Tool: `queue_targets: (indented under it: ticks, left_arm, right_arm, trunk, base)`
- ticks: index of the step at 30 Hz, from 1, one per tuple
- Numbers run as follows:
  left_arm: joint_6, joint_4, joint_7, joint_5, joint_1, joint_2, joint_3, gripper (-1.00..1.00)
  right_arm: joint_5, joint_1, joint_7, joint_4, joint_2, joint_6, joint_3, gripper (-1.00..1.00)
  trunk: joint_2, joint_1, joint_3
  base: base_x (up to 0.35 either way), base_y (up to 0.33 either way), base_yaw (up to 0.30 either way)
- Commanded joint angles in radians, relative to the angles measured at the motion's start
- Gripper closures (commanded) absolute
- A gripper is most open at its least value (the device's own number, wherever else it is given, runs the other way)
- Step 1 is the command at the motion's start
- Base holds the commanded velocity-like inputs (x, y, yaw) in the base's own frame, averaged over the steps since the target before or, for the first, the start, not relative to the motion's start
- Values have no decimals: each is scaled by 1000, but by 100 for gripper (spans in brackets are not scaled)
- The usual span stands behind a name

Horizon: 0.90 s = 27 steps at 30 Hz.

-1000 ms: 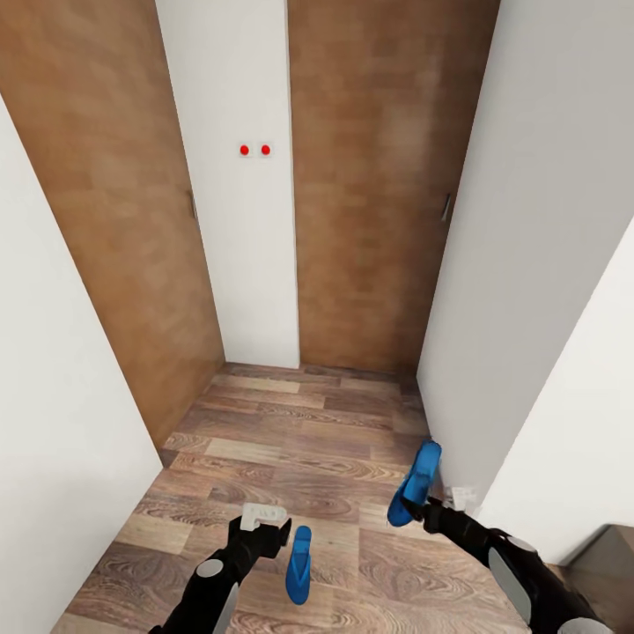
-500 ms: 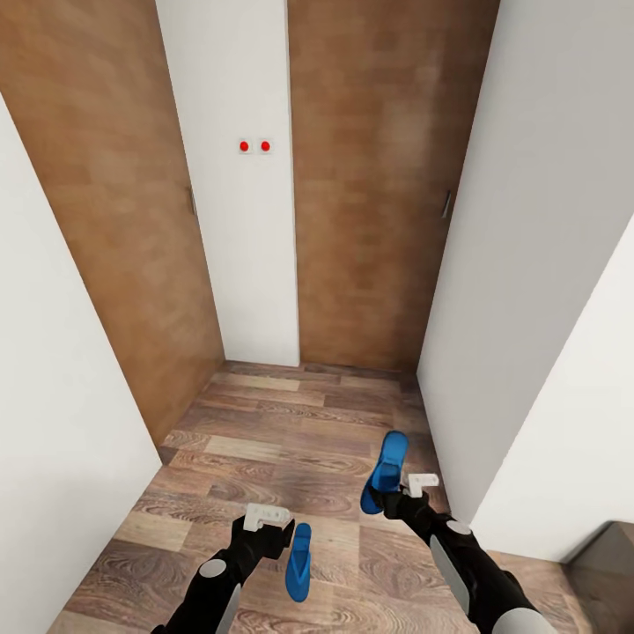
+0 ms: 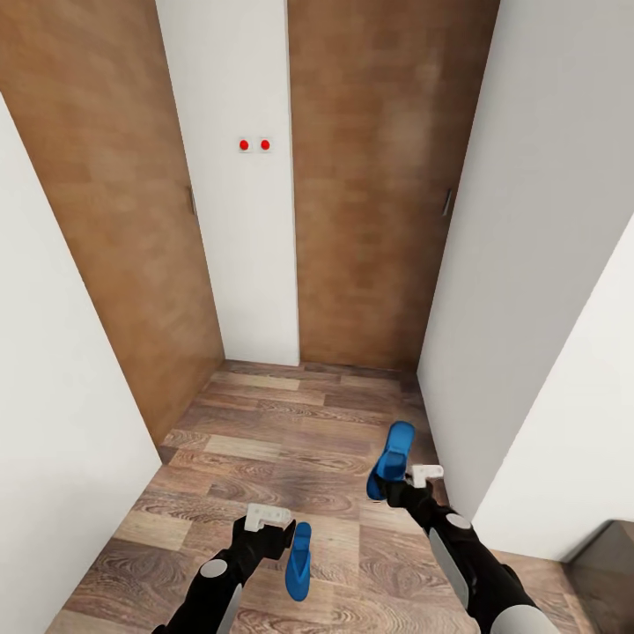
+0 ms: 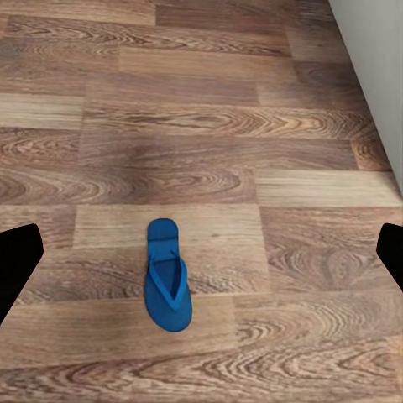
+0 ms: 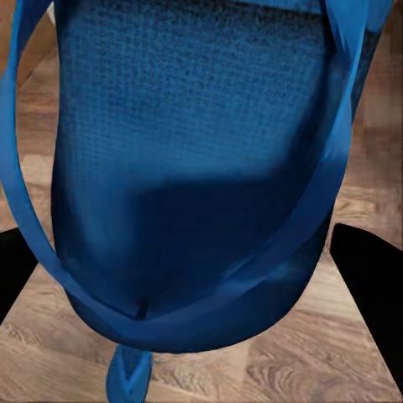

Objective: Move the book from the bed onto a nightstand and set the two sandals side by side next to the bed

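I'm getting flat, even, bright light with no visible source; the white walls (image 3: 537,264) are glowing softly, no glare. The wood-plank floor (image 3: 291,440) is rendering sharp, slightly soft-edged. I'm seeing a shadow darkening the lower half of the close-up sandal (image 5: 193,168), and black silhouettes sitting at both wrist views' edges

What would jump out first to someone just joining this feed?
Two bright blue sandals against the wood floor: one sandal raised in the right gripper, the other sandal lying flat on the planks beside the open left gripper. Ahead, two red dots mark the white wall strip between two brown wooden doors.
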Motion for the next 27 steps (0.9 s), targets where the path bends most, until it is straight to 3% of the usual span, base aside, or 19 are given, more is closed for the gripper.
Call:
queue_targets:
  ticks: [1, 4, 11, 15, 27]
  left_arm:
    - [5, -2, -5, -7, 0, 0, 1, -100]
    - [5, -1, -5, -7, 0, 0, 1, -100]
    - [5, 2, -4, -7, 0, -5, -18, -100]
    - [5, 2, -4, -7, 0, -6, -27, -100]
    - [5, 3, -3, -6, 0, -8, -29, -100]
  right_arm:
    - [-10, 0, -25, -1, -1, -25, 4, 100]
    - [-8, 0, -73, -2, -3, -168, 6, 100]
    - [-9, 0, -91, 6, -8, -307, 5, 100]
    - [-9, 0, -91, 8, -6, -444, 8, 100]
    - [-8, 0, -91, 13, -4, -484, 9, 100]
  trunk:
    - [0, 0, -1]
    - [0, 0, -1]
    - [0, 0, -1]
    - [-7, 4, -4]
    - [-91, 50, -42]
  base:
    - [0, 0, 0]
    - [0, 0, 0]
    - [0, 0, 0]
    - [0, 0, 0]
    - [0, 0, 0]
